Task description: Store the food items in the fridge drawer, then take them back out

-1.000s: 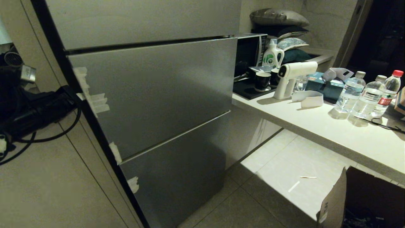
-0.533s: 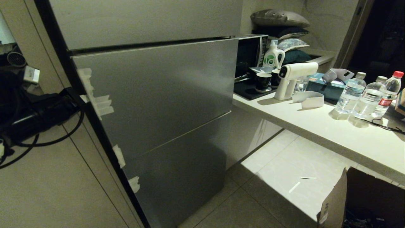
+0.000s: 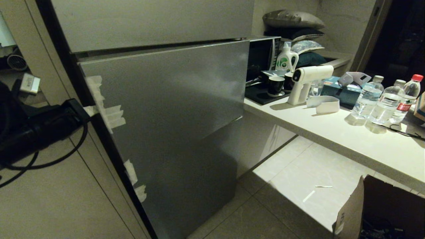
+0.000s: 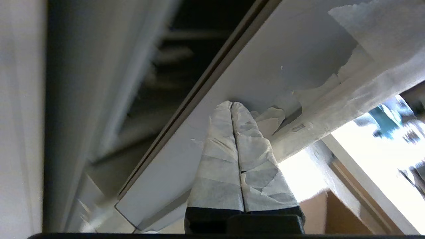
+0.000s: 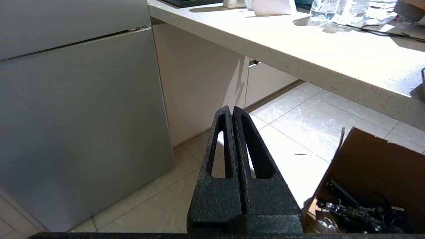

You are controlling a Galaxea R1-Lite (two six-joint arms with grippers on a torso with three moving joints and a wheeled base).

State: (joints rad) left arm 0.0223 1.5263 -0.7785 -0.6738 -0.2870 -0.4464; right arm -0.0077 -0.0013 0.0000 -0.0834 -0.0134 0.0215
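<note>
While my left gripper presses its taped fingers, closed on nothing, against the white side edge of the fridge door, that door stands slightly ajar, the tips just beside torn tape. My right gripper hangs shut and empty over the floor, parked near a cardboard box.

I cannot see the fridge drawer; I judge it sits somewhere in the dark gap behind this door, and the food items are not in view either.

What could go wrong: closed tips have only friction on a smooth edge, so they could skid off, likely onto the loose tape, and the door could swing shut. The opening panel might also catch my cable.

To the right runs a pale counter with water bottles, a white spray gun, cups and a detergent bottle; tiles below are glossy.
</note>
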